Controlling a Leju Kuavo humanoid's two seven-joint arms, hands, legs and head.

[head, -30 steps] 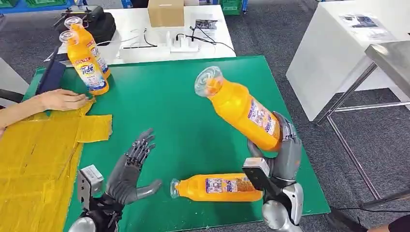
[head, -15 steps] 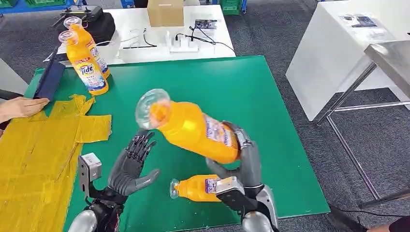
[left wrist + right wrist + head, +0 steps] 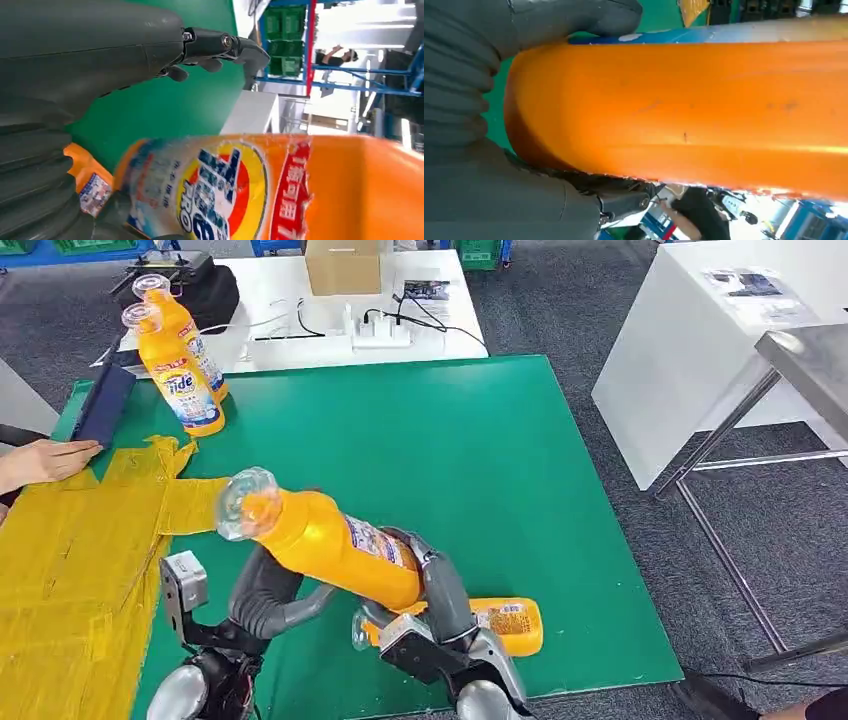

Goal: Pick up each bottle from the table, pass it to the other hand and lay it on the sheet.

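Green matting covers the table (image 3: 480,450), with a yellow sheet (image 3: 70,550) spread over its left side and grey carpet around it. Near the front edge the right hand (image 3: 435,585) grips the base of an orange bottle (image 3: 320,540), held off the table and tilted with its clear cap toward the sheet. The left hand (image 3: 265,595) sits under the bottle's body, its thumb out to the side; whether it grips the bottle I cannot tell. A second bottle (image 3: 500,625) lies on its side behind the right hand. Two upright bottles (image 3: 180,370) stand at the far left corner. A person's hand (image 3: 40,460) rests on the sheet's far edge.
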